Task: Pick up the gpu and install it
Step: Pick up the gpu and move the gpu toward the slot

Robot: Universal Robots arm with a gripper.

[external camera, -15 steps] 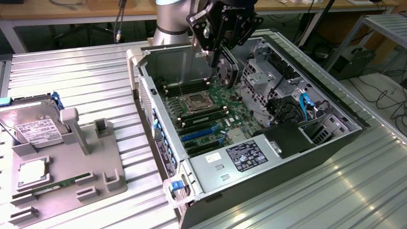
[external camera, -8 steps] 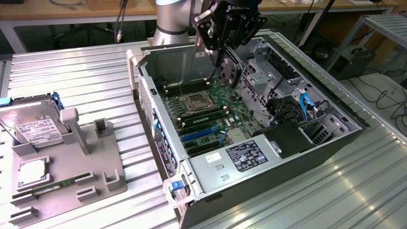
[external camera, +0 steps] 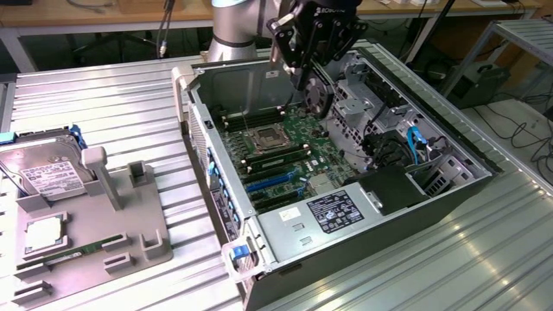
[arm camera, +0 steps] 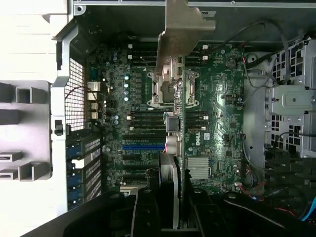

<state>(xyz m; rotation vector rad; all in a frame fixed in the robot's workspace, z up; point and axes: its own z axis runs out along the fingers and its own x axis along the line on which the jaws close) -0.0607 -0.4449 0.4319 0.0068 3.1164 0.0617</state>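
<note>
You saw dull bare metal on the gpu [arm camera: 173, 170] bracket [arm camera: 182, 29], shiny ribbed metal on the table [external camera: 103, 97], perhaps matt plastic on the tray [external camera: 87, 249].

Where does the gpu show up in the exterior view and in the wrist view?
Exterior view: the gpu hangs from the hand near the picture's top centre, over the open case.
Wrist view: the gpu is edge-on, reaching out from the hand across the motherboard, silvery bracket outermost.
Shared landmark: the CPU socket, beside the card's edge in the wrist view.
</note>
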